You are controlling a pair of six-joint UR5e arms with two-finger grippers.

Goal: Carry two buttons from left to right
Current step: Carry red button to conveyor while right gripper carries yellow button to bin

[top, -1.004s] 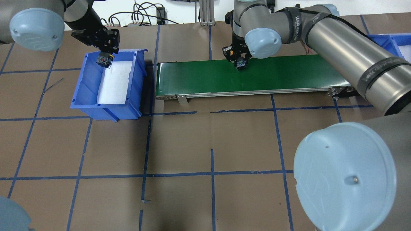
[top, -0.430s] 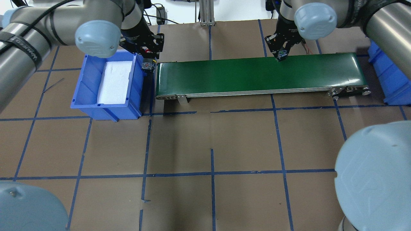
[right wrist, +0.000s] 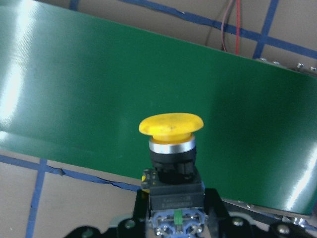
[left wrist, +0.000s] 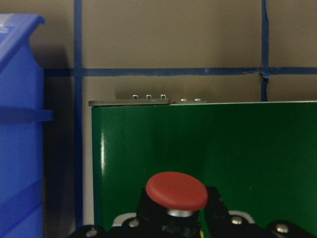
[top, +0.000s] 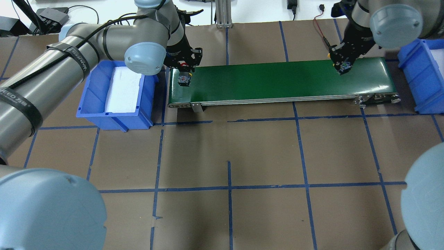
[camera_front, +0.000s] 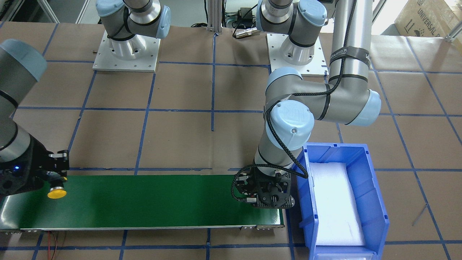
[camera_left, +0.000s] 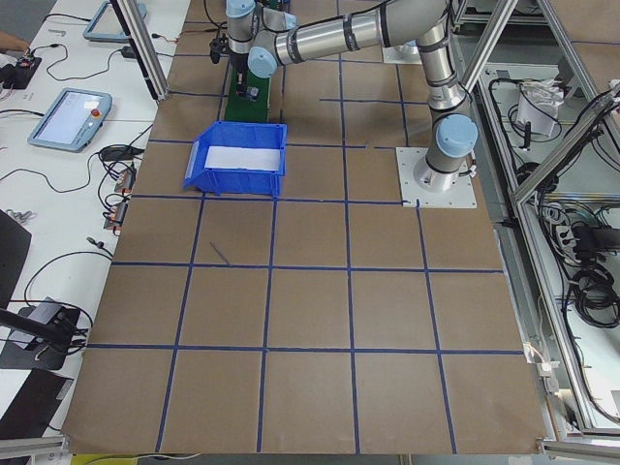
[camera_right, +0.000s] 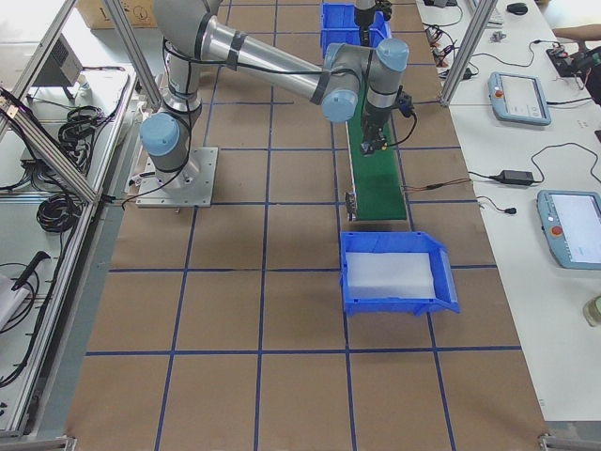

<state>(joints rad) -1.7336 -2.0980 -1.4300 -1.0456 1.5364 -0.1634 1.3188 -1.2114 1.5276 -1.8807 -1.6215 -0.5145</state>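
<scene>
1. You are looking at the carrying step for both buttons at once, with each arm handling one of them.
2. The left gripper (top: 183,77) is clamping its jaws on the black body of the red-capped push-button switch (left wrist: 177,190). It is hanging over the left end of the long green conveyor belt (top: 263,81), just beside the left-hand blue plastic bin (top: 91,92) with its white foam liner (top: 123,88). You cannot tell from these views whether the switch is touching the belt.
3. The right gripper (top: 344,65) is gripping the yellow-capped push-button switch (right wrist: 171,131) with its jaws closed on the black body and grey-white block. The cap is pointing away from the wrist. The gripper is holding the switch above the right end of the belt.
4. Judging by this, the red button is being set on the belt for the ride across. The yellow one is bound for the right-hand blue plastic bin (top: 412,86), which is sitting near the belt's right end. Neither button is lying in that bin yet.
5. For the left arm, you are probably wanting a short descent until the red button is resting on the belt. After that the jaws should part and the gripper should lift straight up, so the cap is not dragged over.
6. For the right arm, the next move is calling for clearance over the bin's near wall. The yellow button should be well inside before the jaws let go.
</scene>
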